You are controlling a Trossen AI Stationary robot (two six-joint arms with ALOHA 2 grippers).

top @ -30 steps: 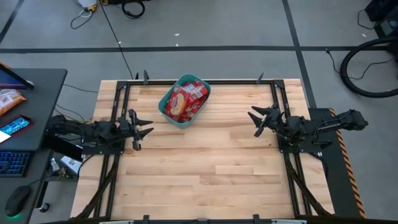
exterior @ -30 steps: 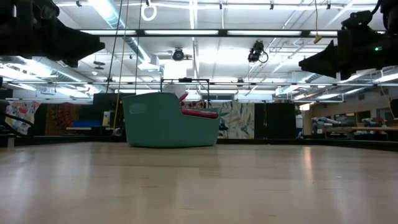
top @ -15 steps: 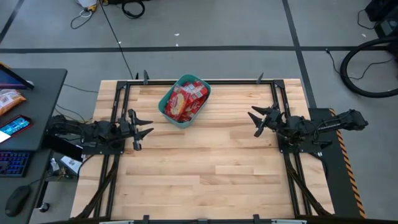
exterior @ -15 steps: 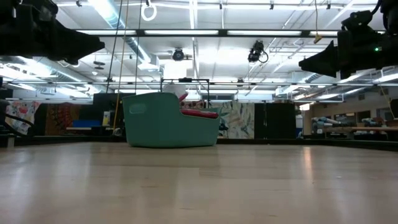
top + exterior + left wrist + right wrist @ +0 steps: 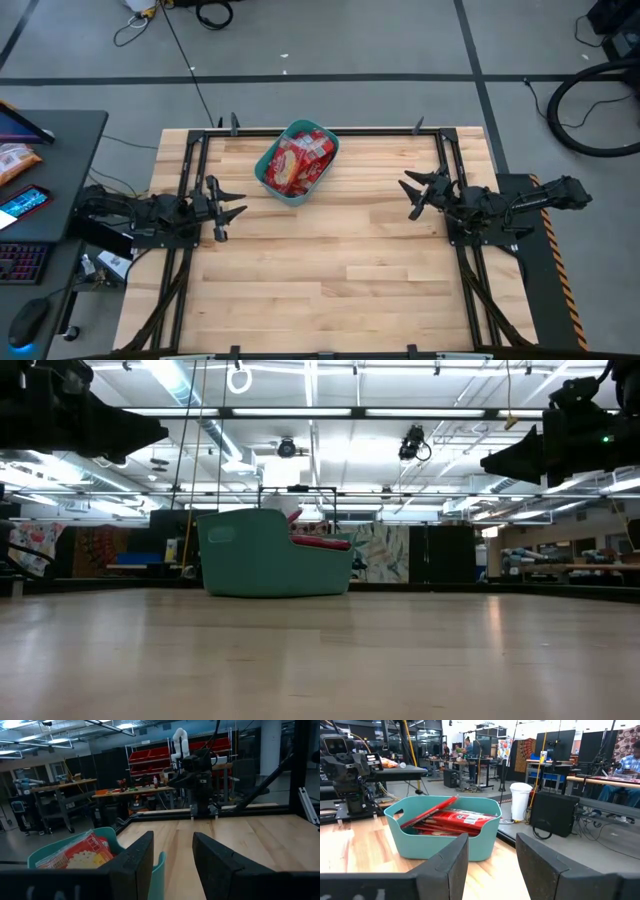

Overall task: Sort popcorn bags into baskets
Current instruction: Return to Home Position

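The teal tub (image 5: 296, 164) stands near the table's far edge, left of centre, also seen in the low view (image 5: 262, 555) and both wrist views (image 5: 445, 832) (image 5: 65, 851). Several red popcorn bags (image 5: 297, 162) lie piled inside it, one leaning against the rim (image 5: 427, 811). My left gripper (image 5: 232, 210) hovers open at the table's left side, level, pointing toward the right. My right gripper (image 5: 411, 196) hovers open at the right side, pointing left. Both are well clear of the tub and hold nothing.
The wooden table top (image 5: 330, 260) shows bare boards in front of the tub and between the arms. A black metal frame (image 5: 320, 130) runs along the far edge and both sides. A desk (image 5: 40, 190) with a keyboard and an orange packet stands left of the table.
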